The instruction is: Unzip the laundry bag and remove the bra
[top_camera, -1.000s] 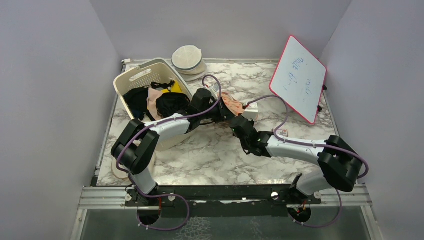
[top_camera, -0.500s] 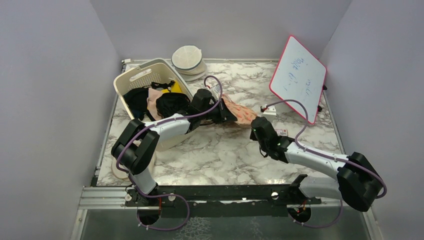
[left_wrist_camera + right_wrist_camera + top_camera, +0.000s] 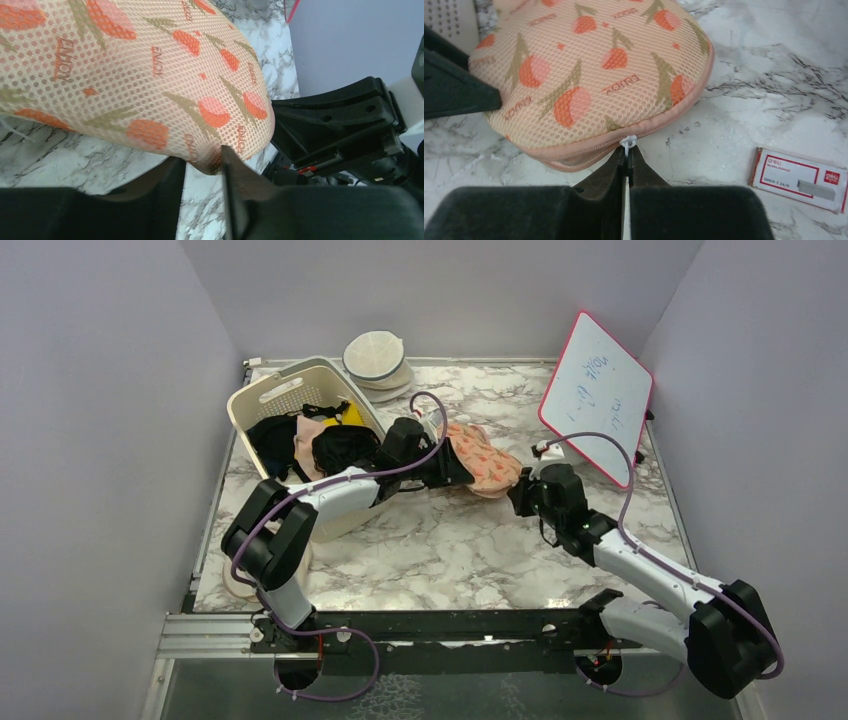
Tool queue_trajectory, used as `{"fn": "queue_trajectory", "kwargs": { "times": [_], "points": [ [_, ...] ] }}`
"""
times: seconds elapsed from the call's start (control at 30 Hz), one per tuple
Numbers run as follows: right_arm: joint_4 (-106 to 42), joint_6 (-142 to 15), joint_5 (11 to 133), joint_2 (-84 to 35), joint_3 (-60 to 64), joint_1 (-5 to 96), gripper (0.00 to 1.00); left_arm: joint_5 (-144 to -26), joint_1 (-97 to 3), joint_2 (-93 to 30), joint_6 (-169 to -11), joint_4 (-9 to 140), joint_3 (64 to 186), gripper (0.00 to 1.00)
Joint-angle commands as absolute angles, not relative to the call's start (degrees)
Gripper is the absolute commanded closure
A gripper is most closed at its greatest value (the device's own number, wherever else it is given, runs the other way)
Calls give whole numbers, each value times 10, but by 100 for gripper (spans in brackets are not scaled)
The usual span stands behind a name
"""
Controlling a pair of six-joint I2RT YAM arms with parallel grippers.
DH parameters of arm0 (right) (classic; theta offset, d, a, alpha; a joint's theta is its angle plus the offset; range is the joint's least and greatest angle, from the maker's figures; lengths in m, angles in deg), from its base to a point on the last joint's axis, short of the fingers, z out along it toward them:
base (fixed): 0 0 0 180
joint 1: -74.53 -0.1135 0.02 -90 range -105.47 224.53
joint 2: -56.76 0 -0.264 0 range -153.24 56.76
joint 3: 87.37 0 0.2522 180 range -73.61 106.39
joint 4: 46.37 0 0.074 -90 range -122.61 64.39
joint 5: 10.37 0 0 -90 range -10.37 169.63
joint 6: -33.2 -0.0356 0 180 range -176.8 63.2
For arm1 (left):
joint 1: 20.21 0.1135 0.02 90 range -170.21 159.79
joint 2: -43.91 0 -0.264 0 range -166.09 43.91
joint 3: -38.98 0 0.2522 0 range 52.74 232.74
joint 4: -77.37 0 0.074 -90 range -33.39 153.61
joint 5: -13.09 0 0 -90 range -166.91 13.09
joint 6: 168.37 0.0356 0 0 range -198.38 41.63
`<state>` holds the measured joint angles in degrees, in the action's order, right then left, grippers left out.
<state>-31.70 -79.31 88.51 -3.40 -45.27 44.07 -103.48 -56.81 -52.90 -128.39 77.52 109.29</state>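
Top external view: the laundry bag (image 3: pixel 480 462) lies on the marble counter (image 3: pixel 420 550). It is about midway between the left and right edges and closer to the far edge, just beside the cream basket (image 3: pixel 262 400) that holds dark garments. The left arm comes to the bag from the basket side. The right arm comes from the side of the whiteboard (image 3: pixel 597 395).

In the left wrist view the left end effector (image 3: pixel 204 167) is only a little open. The lower edge of the bag dips between its tips and touches one finger.

In the right wrist view the right end effector (image 3: pixel 626 152) is closed on the small white zip pull (image 3: pixel 628 141) at the pink zip edge of the bag. From the pull toward the left end effector, the two pink edges seem slightly apart. A small red and white box (image 3: pixel 799 179) lies on the counter near the bag, not touching it.
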Motion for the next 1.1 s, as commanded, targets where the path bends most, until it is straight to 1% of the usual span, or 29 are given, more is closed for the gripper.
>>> {"fn": "queue_trajectory", "kwargs": {
  "times": [0.0, 0.03, 0.1, 0.2, 0.33, 0.37, 0.4, 0.43, 0.6, 0.7, 0.83, 0.9, 1.0, 1.07],
  "points": [
    [-326, -739, 784, -12, -448, 443, 99, -1026, -568, -491, -1232, 764, 1105, 64],
    [-325, -736, 776, -9, -450, 443, 99, -1019, -572, -481, -1223, 762, 1104, 58],
    [-324, -734, 771, -6, -450, 443, 99, -998, -581, -464, -1202, 751, 1105, 49],
    [-325, -736, 769, -4, -451, 443, 99, -956, -596, -438, -1168, 728, 1109, 41],
    [-331, -738, 759, -1, -454, 443, 99, -893, -615, -405, -1121, 698, 1114, 32],
    [-333, -738, 756, 1, -455, 443, 99, -873, -621, -399, -1108, 689, 1117, 17],
    [-335, -740, 754, 2, -456, 443, 99, -855, -627, -391, -1098, 679, 1120, 9],
    [-335, -740, 754, 3, -456, 443, 99, -839, -631, -386, -1088, 672, 1122, 4],
    [-336, -741, 755, 7, -456, 443, 99, -795, -639, -360, -1061, 667, 1115, 2],
    [-334, -737, 746, 10, -454, 443, 99, -832, -645, -359, -1028, 699, 1112, 4],
    [-333, -732, 733, 13, -450, 444, 99, -910, -659, -361, -987, 795, 1080, 12],
    [-334, -727, 726, 12, -448, 443, 99, -938, -670, -361, -951, 847, 1052, 20],
    [-322, -718, 725, 8, -438, 443, 99, -936, -701, -368, -850, 856, 1038, 30],
    [-322, -717, 722, 7, -437, 443, 99, -924, -719, -374, -792, 855, 1033, 33]
  ]
}}
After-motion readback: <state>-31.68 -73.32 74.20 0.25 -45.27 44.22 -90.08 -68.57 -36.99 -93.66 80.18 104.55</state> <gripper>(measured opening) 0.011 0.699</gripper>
